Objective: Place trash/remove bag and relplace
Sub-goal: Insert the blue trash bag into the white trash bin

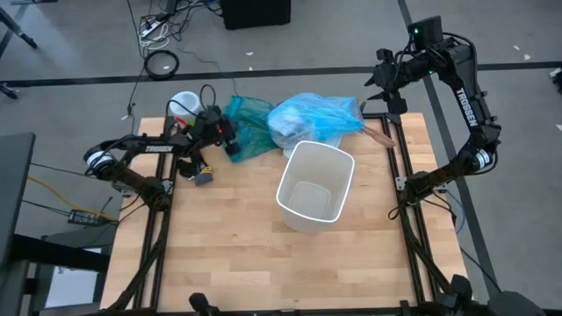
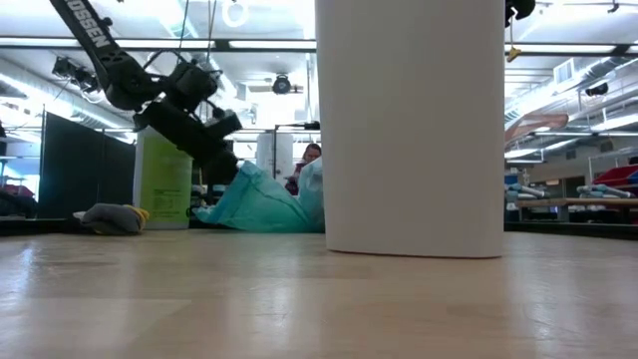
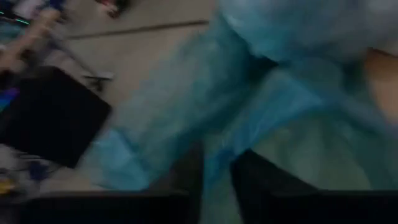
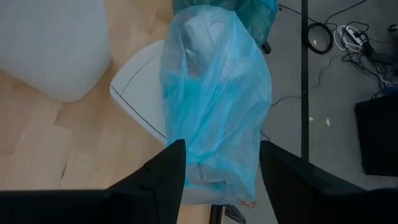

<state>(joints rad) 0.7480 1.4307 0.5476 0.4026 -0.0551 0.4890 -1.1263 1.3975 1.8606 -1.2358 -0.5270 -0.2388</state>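
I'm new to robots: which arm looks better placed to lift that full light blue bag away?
Probably the right. The right gripper hangs open high up to the right of the light blue bag, while the left gripper is at the teal-green bag beside it.

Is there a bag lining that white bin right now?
No, the white bin stands bare inside, while the sky-blue bag lies beside it.

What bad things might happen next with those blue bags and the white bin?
The light blue bag lies at the table's far edge, so it might slide off if tugged. The left gripper is at the thin teal bag, which could tear or snag on its fingers. The white bin stands without a liner, and a swinging bag might knock it. The right gripper is open beside the blue bag.
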